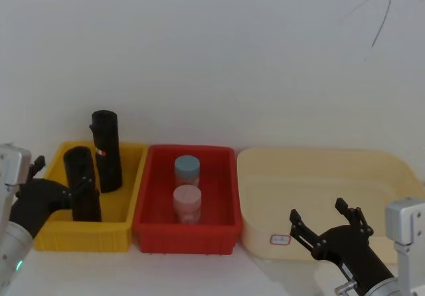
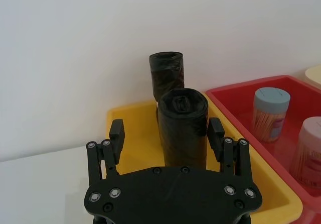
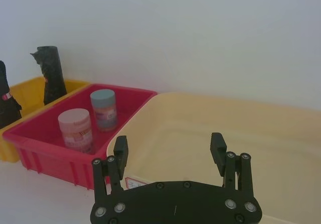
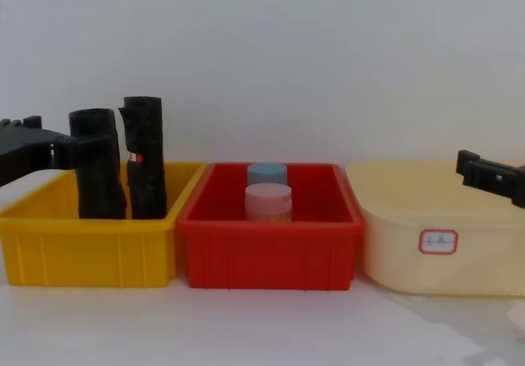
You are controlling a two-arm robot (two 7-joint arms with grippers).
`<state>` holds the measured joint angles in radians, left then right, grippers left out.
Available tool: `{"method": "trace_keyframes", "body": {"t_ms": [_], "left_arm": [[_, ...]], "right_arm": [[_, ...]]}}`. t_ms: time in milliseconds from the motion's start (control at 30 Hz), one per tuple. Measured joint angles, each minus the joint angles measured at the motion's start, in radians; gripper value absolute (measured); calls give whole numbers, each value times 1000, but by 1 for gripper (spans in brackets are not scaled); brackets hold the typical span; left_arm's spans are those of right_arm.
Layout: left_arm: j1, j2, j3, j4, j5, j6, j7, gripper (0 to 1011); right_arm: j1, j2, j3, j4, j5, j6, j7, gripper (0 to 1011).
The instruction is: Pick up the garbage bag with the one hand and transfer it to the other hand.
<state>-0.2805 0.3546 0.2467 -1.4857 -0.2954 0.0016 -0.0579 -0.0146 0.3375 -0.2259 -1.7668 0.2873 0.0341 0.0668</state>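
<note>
The garbage bag (image 1: 83,176), a thick matte black roll, stands upright in the yellow bin (image 1: 126,226), nearest its front-left side. My left gripper (image 1: 61,176) reaches in from the left and is open. In the left wrist view its fingers (image 2: 117,133) flank the garbage bag (image 2: 183,128) on both sides with small gaps. The chest view shows the left gripper (image 4: 57,140) level with the upper part of the garbage bag (image 4: 97,177). My right gripper (image 1: 319,211) hovers open and holds nothing, at the front of the cream tub (image 1: 372,170).
A slimmer black roll (image 1: 106,150) with a white strip and red dot stands behind the bag in the same bin. The red bin (image 1: 156,203) in the middle holds a blue-lidded jar (image 1: 186,170) and a pink-lidded jar (image 1: 186,203). A white wall closes the back.
</note>
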Motion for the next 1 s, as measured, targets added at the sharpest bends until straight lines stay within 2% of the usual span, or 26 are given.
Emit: {"method": "trace_keyframes", "body": {"t_ms": [533,733,767,900,933,1000], "left_arm": [[-67,-33,16,95,-15,-12,-77,988],[-78,-43,15,111,-22,-13,-93,855],[-80,-46,14,114,-23,-13,-96,802],[-83,-49,12,116,-24,-14,-101,739],[-84,-50,11,117,-23,-14,-103,672],[-87,-51,10,117,-21,-16,-105,612]], "right_arm": [[0,0,0,0,0,0,0,1000],[0,0,0,0,0,0,0,999],[0,0,0,0,0,0,0,1000],[0,0,0,0,0,0,0,1000],[0,0,0,0,0,0,0,1000],[0,0,0,0,0,0,0,1000]]}}
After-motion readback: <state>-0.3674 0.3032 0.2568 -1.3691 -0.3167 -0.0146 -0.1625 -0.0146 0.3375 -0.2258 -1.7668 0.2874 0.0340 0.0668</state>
